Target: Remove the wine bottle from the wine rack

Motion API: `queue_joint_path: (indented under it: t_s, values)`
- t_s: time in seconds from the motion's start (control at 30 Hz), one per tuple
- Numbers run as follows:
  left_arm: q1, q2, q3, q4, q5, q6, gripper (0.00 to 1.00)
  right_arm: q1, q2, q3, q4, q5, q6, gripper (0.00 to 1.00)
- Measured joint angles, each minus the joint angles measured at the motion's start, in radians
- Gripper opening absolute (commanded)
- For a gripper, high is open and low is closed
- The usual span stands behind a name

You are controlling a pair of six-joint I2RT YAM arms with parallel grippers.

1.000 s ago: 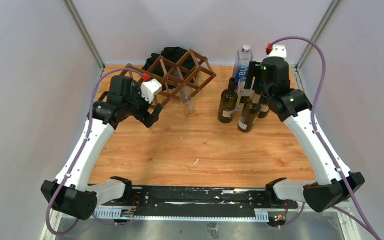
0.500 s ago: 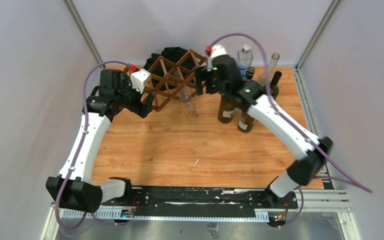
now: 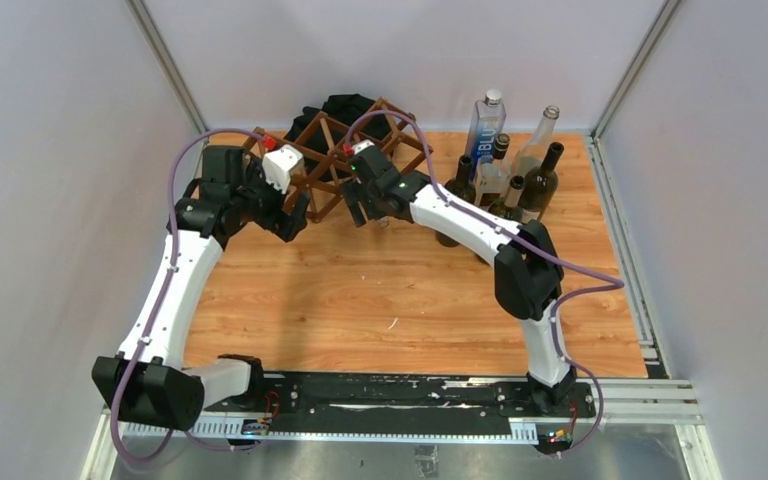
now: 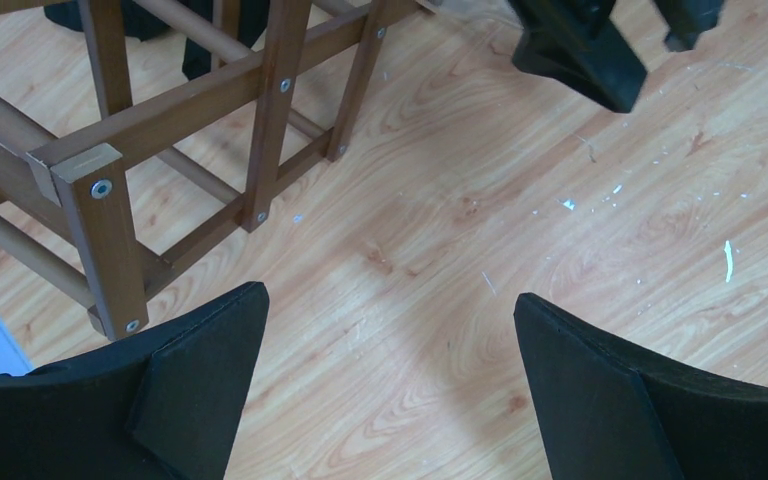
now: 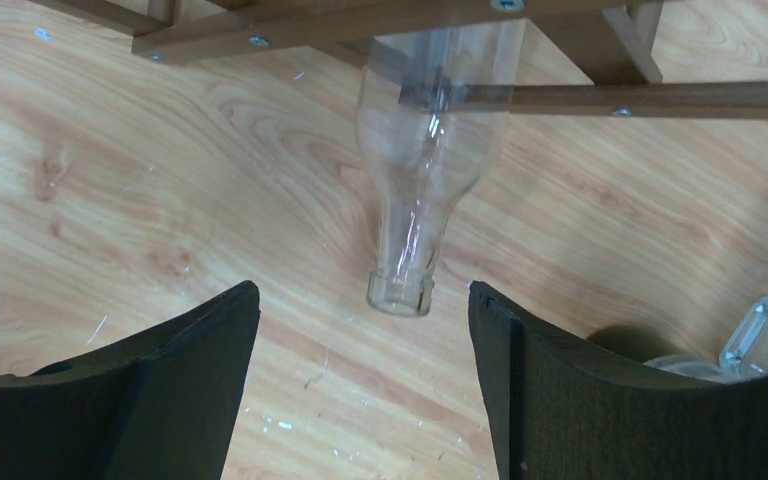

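Swinging over from the standing bottles (image 3: 538, 185), the right pincer (image 5: 360, 295) had reached the wine rack (image 4: 105, 235), its jaws partly spread and empty, lined up on the mouth of the clear wine bottle (image 5: 425, 160), which lay in a lower cell, neck sloping to the worktop (image 3: 390, 290). The left pincer (image 4: 385, 305) hung wide open and empty by the rack's left end, so gripping and pulling out remained undone, I reckoned.

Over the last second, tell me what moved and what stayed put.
The right gripper swung left from the standing bottles to the wine rack. It now faces the neck of the clear bottle lying in the rack, jaws open, holding nothing. The left gripper edged slightly nearer the rack, open. Rack, clear bottle and standing bottles look unmoved.
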Motion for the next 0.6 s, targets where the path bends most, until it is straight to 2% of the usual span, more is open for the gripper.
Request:
queue_joint_path:
  t_s: [0.33,0.6]
  values:
    - [0.0,-0.024,-0.016,0.018,0.051,0.003,1.0,-0.007,0.085,0.013,0.063,0.058,-0.046,0.69]
    - [0.0,-0.024,-0.016,0.026,0.084,-0.002,1.0,-0.009,0.099,-0.058,0.146,0.11,-0.048,0.61]
